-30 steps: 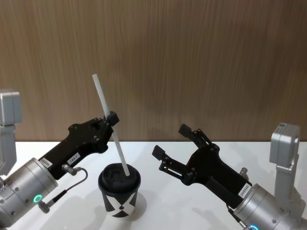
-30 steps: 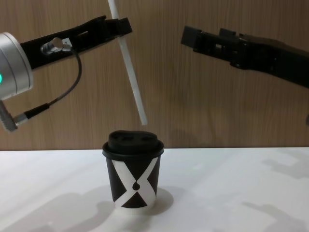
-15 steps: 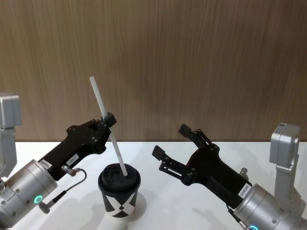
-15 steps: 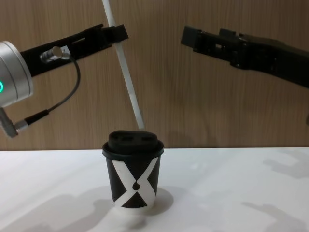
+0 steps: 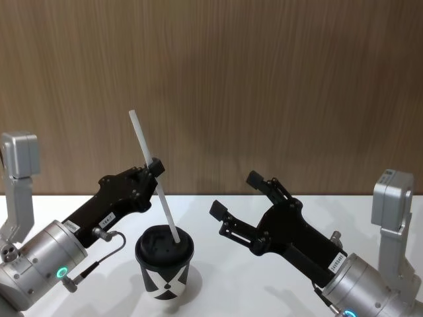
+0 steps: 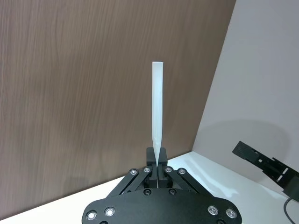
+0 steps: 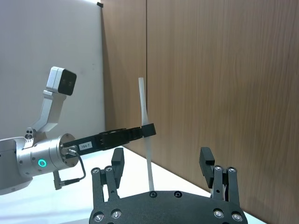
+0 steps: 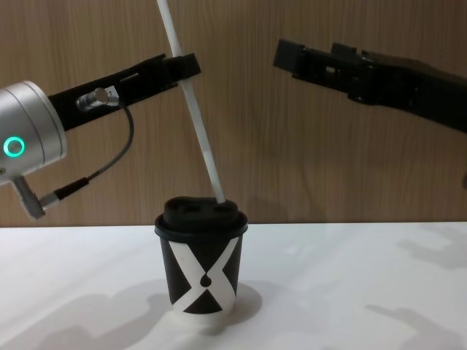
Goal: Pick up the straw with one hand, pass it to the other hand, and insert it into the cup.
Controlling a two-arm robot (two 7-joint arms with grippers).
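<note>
The left gripper is closed tight on the white straw, pinching it a bit above its middle. This gripper has a silver round wrist with a green glowing ring and a thin grey cable hanging under it. It reaches in from the left, above the cup. The straw leans, with its top end tipped to the left and its bottom end down at the black lid of the cup. From the chest view the bottom tip sits right at the top of the lid, toward its right side. I cannot tell if the tip is in a hole or only touching the lid. The cup is black with a big white X on it, and it stands upright on the white desk, near the front. The right gripper is up in the air to the right of the cup, well apart from the straw. Its two fingers are spread wide with nothing between them. A brown wooden wall is behind everything.
</note>
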